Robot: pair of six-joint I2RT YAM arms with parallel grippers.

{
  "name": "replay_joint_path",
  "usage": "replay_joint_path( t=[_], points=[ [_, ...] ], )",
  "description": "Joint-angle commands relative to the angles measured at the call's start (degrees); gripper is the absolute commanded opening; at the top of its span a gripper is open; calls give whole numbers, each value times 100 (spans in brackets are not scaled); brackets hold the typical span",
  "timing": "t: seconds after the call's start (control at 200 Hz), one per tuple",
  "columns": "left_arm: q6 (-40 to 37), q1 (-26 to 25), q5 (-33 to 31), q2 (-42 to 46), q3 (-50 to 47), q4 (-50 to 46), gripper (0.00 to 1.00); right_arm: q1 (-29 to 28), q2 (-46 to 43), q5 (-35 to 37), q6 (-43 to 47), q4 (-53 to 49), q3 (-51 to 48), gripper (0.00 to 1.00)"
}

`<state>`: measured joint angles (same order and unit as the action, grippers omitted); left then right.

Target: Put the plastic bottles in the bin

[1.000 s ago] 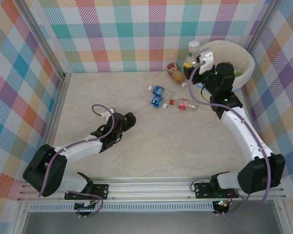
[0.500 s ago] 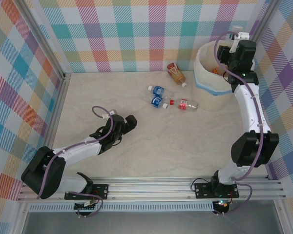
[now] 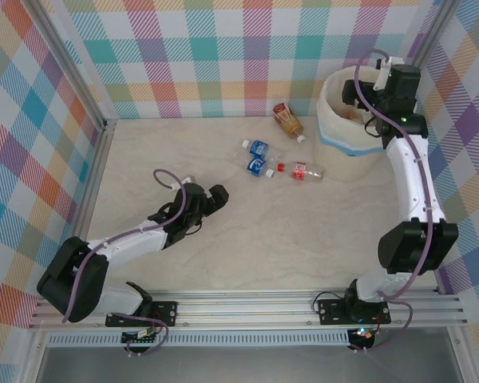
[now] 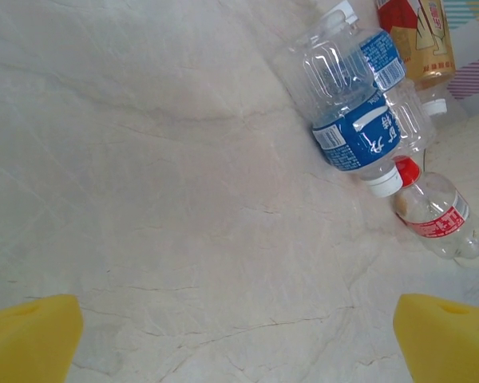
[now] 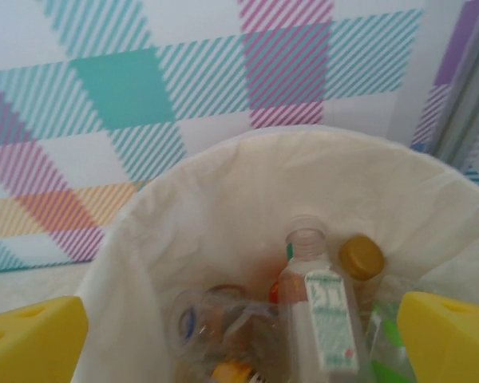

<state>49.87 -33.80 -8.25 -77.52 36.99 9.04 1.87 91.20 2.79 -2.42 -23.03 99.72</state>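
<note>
The right gripper (image 5: 239, 339) hangs over the mouth of the bin (image 5: 144, 215), its yellow pads (image 5: 32, 339) spread wide with nothing clamped between them (they sit at the two lower corners of its wrist view). Directly beneath it, inside the bin, a clear bottle with a white-and-green label (image 5: 323, 319) points neck up. A gold-capped bottle (image 5: 361, 257) is just beside it, nearer the bin's far wall, and other clear bottles (image 5: 203, 319) lie jumbled lower in the liner. The right arm (image 3: 411, 171) reaches up along the bin's right side. The left gripper (image 4: 239, 339) is well apart from the bin, low over the table (image 3: 144, 159), and its pads are likewise wide with nothing held. Four bottles lie on their sides on the table between it and the bin. The brown-labelled bottle (image 3: 287, 120) lies near the bin's left side by the checked wall (image 3: 223, 56). The red-labelled bottle (image 3: 306, 172) lies near the bin's base. The two blue-labelled bottles (image 3: 258, 157) lie side by side, farther from the bin than the red one.
</note>
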Motion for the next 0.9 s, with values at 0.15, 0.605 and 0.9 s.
replay_joint_path(
  t=[0.15,0.605,0.9],
  points=[
    [445,68,490,-722,569,54,100,-930,-1086,-2192,1768,138,-1483,100],
    [919,84,-181,-535,248,10,100,-1973,514,-840,4456,-1121,-1983,100],
    [697,126,-247,-449,282,-438,100,-2055,1770,275,5215,-1489,-1574,100]
  ],
)
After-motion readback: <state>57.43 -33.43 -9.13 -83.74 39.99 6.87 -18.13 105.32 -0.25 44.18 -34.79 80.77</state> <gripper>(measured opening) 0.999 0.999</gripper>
